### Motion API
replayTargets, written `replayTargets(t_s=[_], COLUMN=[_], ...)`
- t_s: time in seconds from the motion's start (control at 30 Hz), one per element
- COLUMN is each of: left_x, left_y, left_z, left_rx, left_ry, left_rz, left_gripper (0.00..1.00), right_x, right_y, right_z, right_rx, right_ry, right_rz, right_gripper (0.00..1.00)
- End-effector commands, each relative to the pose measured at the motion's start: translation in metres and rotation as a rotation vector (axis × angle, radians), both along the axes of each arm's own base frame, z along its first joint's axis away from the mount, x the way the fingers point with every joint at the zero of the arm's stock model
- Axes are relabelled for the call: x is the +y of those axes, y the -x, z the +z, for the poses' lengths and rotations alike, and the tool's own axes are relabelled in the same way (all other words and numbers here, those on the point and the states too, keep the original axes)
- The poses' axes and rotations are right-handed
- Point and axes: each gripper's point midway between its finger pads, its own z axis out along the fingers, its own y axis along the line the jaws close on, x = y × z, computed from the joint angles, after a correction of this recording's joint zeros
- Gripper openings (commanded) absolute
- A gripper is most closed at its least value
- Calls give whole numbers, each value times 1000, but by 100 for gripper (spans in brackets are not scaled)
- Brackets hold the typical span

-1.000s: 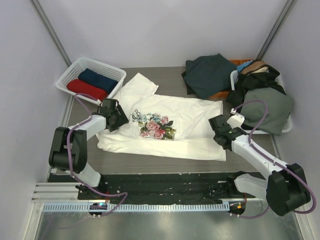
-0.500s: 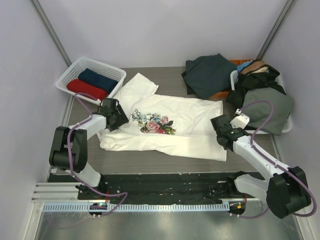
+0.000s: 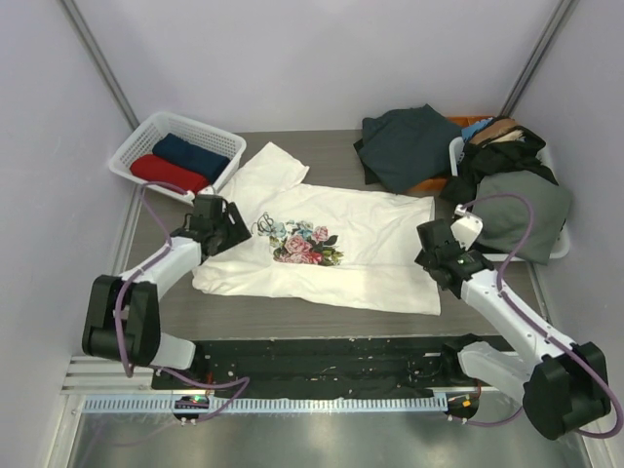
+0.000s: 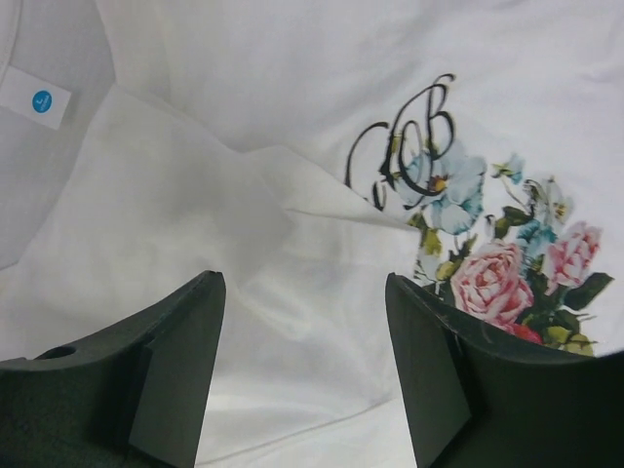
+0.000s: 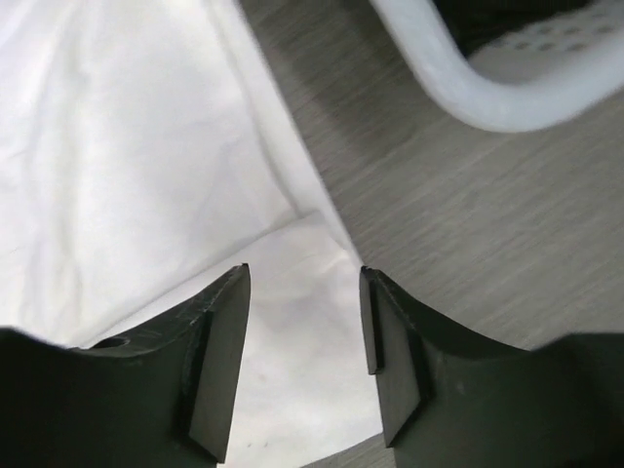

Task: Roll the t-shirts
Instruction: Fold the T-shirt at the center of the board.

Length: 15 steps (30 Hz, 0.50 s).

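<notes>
On the grey wood-grain table [image 3: 292,317], the cream-white cloth t-shirt with the floral print [image 3: 370,244] is laid flat. Its long axis runs from left to right, with the collar end under the left gripper [image 4: 300,283] and the hem under the right gripper [image 5: 302,271]. At the far left, a red rolled shirt [image 3: 168,174] and a navy rolled shirt [image 3: 190,154] are kept in the white plastic lattice basket [image 3: 132,146]. At the far right, dark garments [image 3: 507,185] are heaped in a second white basket [image 3: 454,148]. The left gripper is held wide open just beside the print, with nothing gripped. The right gripper is spread open over the near hem corner, also empty. It is the nearer one to the hem, so the roll is probably best started from this end.
</notes>
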Motion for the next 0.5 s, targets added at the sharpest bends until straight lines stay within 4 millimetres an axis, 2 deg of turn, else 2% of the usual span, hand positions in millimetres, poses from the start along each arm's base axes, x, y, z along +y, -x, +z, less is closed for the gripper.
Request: replayTargets(t_s=[0.0, 0.03, 0.07, 0.13, 0.17, 0.2, 0.33, 0.37, 0.43, 0.47], left_x=[-10, -10, -12, -13, -12, -11, -9, -8, -6, -5], left_y=[-16, -15, -12, -10, -6, -5, 14, 18, 34, 38], left_z=[51, 61, 61, 66, 63, 61, 47, 52, 46, 51], left_rx=[-212, -244, -250, -263, -248, -234, -137, -146, -112, -127], left_ry=[7, 12, 13, 24, 25, 33, 34, 39, 41, 45], left_rz=[-50, -48, -51, -42, -36, -18, -1, 1, 5, 5], left_gripper=[72, 72, 72, 72, 72, 72, 70, 70, 70, 70], right_x=[54, 76, 90, 109, 124, 130, 156, 160, 167, 169], right_y=[-27, -30, -30, -34, -30, -30, -15, -10, 6, 11], right_z=[39, 45, 46, 48, 42, 39, 21, 17, 6, 1], right_rx=[-134, -159, -160, -170, -131, -115, -38, -26, 5, 19], right_ry=[-167, -242, -290, -358, -413, -436, -535, -556, -566, -576], right_rz=[300, 403, 462, 534, 584, 595, 662, 653, 656, 637], right_gripper=[50, 47, 43, 28, 9, 3, 1, 1, 1, 1])
